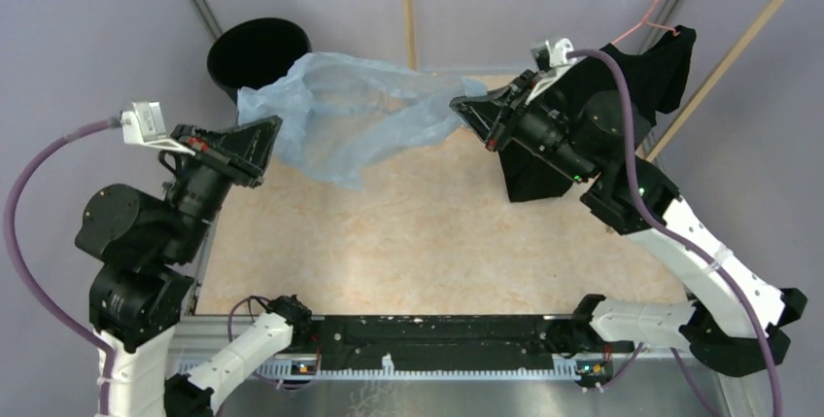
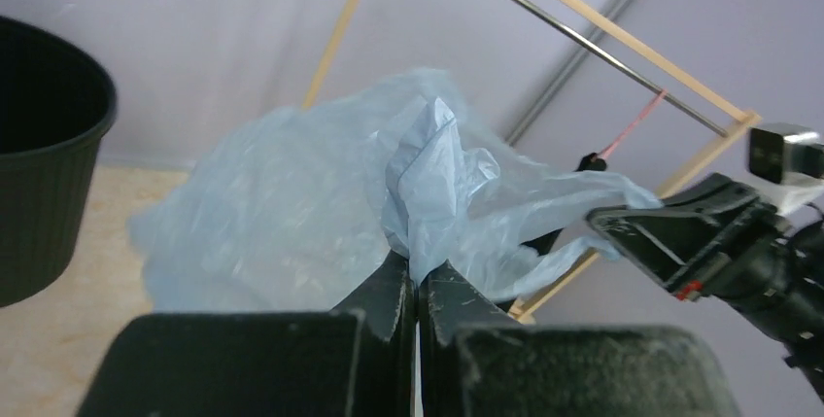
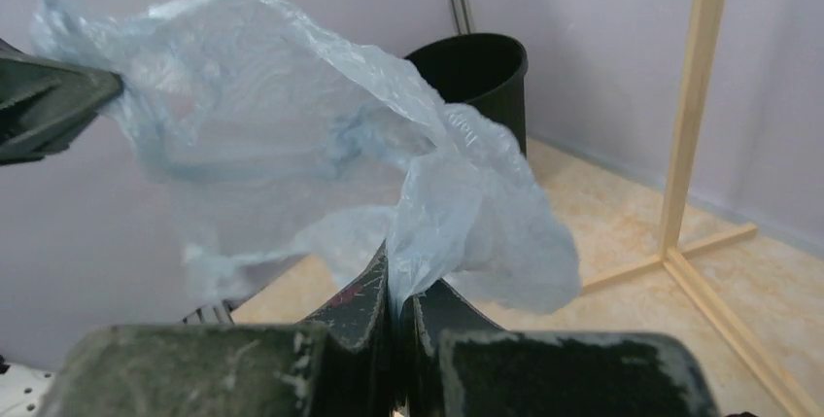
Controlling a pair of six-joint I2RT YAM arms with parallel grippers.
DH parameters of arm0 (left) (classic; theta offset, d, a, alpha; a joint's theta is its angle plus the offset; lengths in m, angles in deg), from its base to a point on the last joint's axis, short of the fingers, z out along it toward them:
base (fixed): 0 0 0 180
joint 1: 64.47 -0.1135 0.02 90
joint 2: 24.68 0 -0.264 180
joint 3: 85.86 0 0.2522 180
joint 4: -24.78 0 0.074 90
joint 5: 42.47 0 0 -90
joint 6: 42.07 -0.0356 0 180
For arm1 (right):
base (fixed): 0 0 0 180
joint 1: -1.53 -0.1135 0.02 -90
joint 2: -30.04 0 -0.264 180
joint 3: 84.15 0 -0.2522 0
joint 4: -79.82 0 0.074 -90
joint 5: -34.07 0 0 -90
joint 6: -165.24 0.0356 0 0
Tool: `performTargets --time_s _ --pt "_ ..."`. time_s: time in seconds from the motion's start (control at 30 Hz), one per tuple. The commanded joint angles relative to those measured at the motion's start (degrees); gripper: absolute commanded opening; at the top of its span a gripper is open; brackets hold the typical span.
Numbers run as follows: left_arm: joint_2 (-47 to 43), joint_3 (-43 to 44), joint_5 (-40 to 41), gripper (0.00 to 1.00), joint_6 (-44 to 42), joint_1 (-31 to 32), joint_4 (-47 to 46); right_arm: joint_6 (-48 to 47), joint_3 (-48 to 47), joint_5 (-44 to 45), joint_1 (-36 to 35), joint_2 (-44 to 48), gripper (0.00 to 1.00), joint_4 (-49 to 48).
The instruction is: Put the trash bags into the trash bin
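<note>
The pale blue translucent trash bag [image 1: 355, 116] hangs stretched in the air between my two grippers, above the far part of the table. My left gripper [image 1: 275, 128] is shut on the bag's left edge [image 2: 428, 193]. My right gripper [image 1: 459, 106] is shut on its right edge [image 3: 437, 213]. The round black trash bin [image 1: 257, 52] stands at the far left corner, just behind the bag's left end. It also shows in the left wrist view [image 2: 44, 155] and the right wrist view [image 3: 476, 72].
A wooden clothes rack [image 1: 748, 33] stands at the far right with a black T-shirt [image 1: 661, 72] on a pink hanger behind my right arm. Its upright post [image 1: 409, 9] rises at the back centre. The table [image 1: 428, 232] has a beige top.
</note>
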Motion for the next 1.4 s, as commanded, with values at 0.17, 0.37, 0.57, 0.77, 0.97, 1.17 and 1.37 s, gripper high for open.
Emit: performTargets --time_s 0.17,0.37,0.57,0.77,0.97,1.17,1.37 --pt "-0.16 -3.65 2.82 0.00 -1.87 -0.06 5.29 1.07 4.32 -0.31 -0.16 0.12 0.00 2.05" --pt "2.69 -5.20 -8.98 0.00 2.00 -0.05 3.89 1.20 4.18 -6.49 -0.16 -2.31 0.00 1.72" --pt "4.04 -18.77 -22.31 0.00 12.48 -0.01 -10.15 6.32 6.26 -16.91 -0.25 -7.98 0.00 -4.76" --pt "4.70 -21.66 -21.16 0.00 13.90 0.04 -11.33 9.57 11.91 -21.09 -0.34 -9.26 0.00 -9.87" --pt "4.24 -26.28 -20.50 0.00 14.64 0.12 -11.50 11.97 14.86 -24.14 -0.34 -10.40 0.10 -12.97" --pt "3.74 -28.40 -20.73 0.00 14.32 0.13 -11.44 15.64 18.25 -24.73 -0.67 -10.20 0.30 -18.36" --pt "5.47 -27.98 -22.93 0.00 14.58 0.19 -12.12 12.55 16.16 -19.71 -4.42 -11.90 0.54 -15.00"
